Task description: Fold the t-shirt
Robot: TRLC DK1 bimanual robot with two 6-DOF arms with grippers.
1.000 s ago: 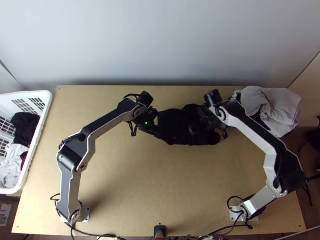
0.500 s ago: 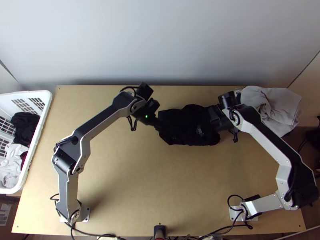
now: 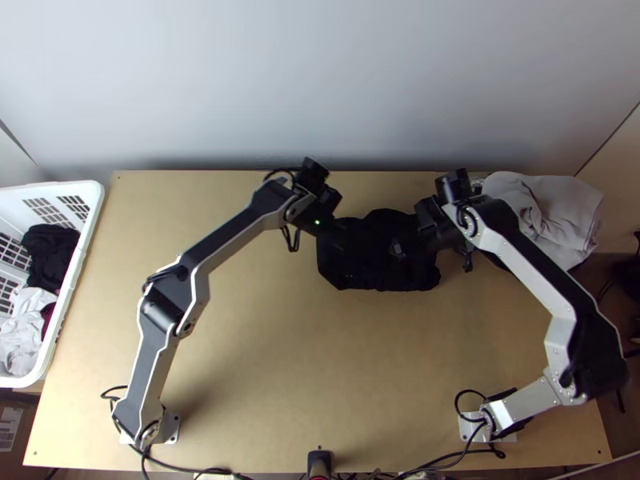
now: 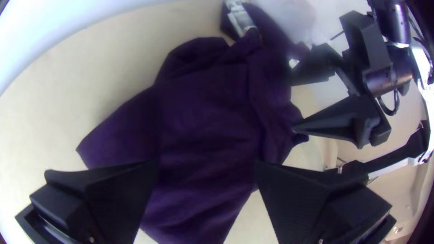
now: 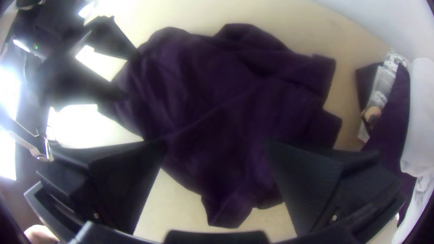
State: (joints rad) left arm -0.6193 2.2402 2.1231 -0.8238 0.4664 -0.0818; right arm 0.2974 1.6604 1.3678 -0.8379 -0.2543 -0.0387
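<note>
Both released, left hand [image 4: 206,166] and right hand [image 5: 216,145] flank the t-shirt [image 3: 360,276] (likely light, floppy), best pinched by opposite edges.

Top view's softly lit tbh, mellow light on the table [image 3: 264,344], dimmer shadow along the foot of the wall [image 3: 320,148]. Right wrist view gets blown-out white glare down one side. Both wrist views: bendy edges, dark corners.
</note>
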